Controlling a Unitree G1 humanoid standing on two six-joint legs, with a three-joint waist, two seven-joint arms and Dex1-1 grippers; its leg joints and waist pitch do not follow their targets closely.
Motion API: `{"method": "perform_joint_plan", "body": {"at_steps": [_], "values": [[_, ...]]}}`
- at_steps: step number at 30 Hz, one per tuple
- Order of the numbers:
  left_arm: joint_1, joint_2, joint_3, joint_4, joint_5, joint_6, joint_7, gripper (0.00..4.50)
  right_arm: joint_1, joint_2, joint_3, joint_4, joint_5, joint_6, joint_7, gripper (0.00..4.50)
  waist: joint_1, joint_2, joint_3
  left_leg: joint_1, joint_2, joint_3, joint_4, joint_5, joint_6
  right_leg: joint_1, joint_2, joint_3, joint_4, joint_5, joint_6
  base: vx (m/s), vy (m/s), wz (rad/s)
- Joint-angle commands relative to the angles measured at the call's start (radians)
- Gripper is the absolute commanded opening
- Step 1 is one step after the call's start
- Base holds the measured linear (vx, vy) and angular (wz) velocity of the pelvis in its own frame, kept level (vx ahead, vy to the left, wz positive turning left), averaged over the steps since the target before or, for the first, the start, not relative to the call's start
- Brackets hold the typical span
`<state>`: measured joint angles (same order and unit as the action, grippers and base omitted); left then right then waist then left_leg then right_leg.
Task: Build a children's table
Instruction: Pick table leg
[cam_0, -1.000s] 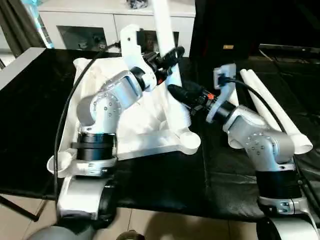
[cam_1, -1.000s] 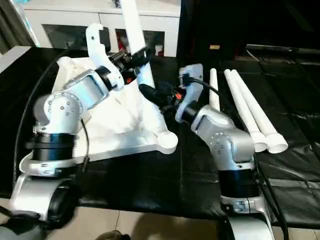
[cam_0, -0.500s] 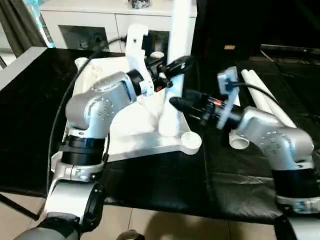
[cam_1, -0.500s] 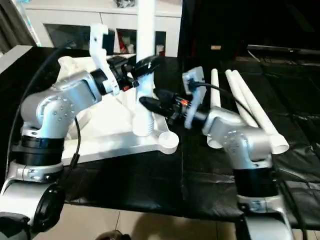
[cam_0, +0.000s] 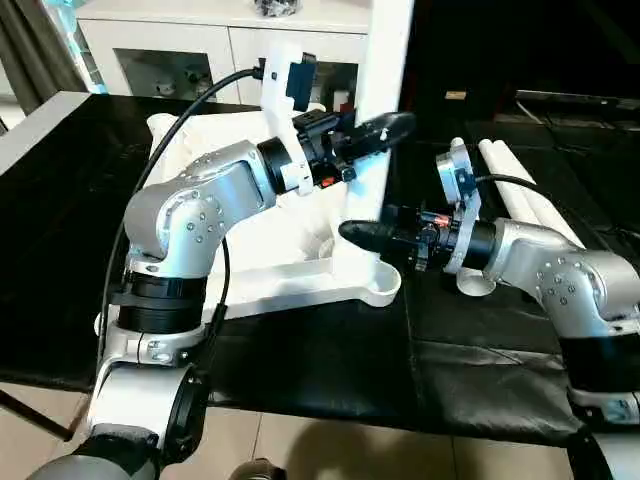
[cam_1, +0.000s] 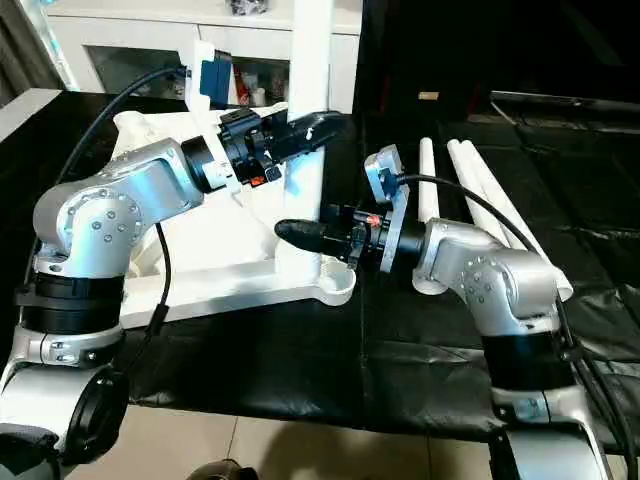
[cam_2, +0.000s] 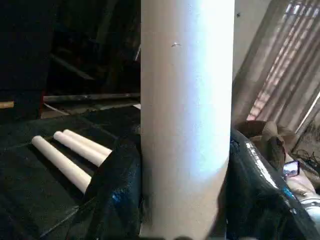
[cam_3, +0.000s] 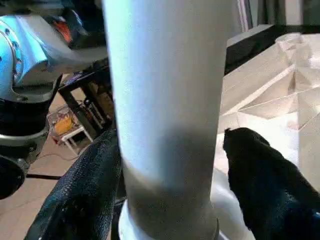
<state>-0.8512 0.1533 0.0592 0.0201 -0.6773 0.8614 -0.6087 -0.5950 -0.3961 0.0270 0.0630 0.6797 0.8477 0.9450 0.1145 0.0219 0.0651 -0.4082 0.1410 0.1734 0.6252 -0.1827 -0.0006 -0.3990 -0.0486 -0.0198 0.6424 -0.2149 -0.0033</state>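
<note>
So the upright table leg (cam_1: 308, 120) looks light, stiff, slick plastic: left gripper (cam_1: 318, 127) clamps it mid-shaft, right gripper (cam_1: 300, 233) still open around it near the corner socket (cam_1: 332, 283).

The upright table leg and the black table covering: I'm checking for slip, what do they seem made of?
Upright table leg: apparently smooth white plastic with a soft sheen and no grain. Black table covering: looks like glossy plastic sheeting or vinyl, judging by creases and glare; which one is unclear.

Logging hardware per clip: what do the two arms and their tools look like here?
Both arms are silver with rounded, bolt-dotted elbow housings and black joint bands. Each wrist carries a white bracket, red-orange detail and a black cable. The left tool and right tool have glossy black, rounded fingers.
</note>
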Motion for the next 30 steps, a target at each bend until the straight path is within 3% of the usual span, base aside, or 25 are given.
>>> {"method": "perform_joint_plan", "body": {"at_steps": [1, 19, 20, 30], "values": [[0.004, 0.009, -0.013, -0.034, -0.027, 0.02, -0.021, 1.84, -0.023, -0.002, 0.006, 0.001, 0.009, 0.01, 0.014, 3.36, 0.003, -0.022, -0.079, 0.029, 0.077, -0.027, -0.061, -0.049, 0.04, 0.052, -0.098, 0.038, -0.069, -0.048, -0.26, 0.0, 0.0, 0.0], [0.006, 0.008, -0.053, -0.071, -0.046, 0.045, -0.056, 1.84, -0.001, -0.012, 0.053, -0.024, 0.005, 0.032, 0.076, 3.36, 0.004, -0.021, -0.08, 0.027, 0.076, -0.028, -0.06, -0.043, 0.045, 0.052, -0.098, 0.037, -0.068, -0.043, -0.254, 0.0, 0.0, 0.0], [0.006, 0.009, -0.053, -0.071, -0.046, 0.045, -0.056, 1.84, 0.0, -0.012, 0.053, -0.024, 0.004, 0.033, 0.077, 3.07, 0.004, -0.02, -0.08, 0.028, 0.077, -0.028, -0.06, -0.043, 0.045, 0.052, -0.097, 0.037, -0.068, -0.043, -0.254, 0.0, 0.0, 0.0], [0.004, 0.035, -0.069, -0.073, -0.04, 0.043, -0.085, 1.84, 0.002, -0.012, 0.051, -0.019, 0.007, 0.031, 0.076, 2.23, 0.004, -0.017, -0.08, 0.029, 0.077, -0.029, -0.06, -0.054, 0.036, 0.051, -0.097, 0.037, -0.068, -0.046, -0.255, 0.0, 0.0, 0.0]]}}
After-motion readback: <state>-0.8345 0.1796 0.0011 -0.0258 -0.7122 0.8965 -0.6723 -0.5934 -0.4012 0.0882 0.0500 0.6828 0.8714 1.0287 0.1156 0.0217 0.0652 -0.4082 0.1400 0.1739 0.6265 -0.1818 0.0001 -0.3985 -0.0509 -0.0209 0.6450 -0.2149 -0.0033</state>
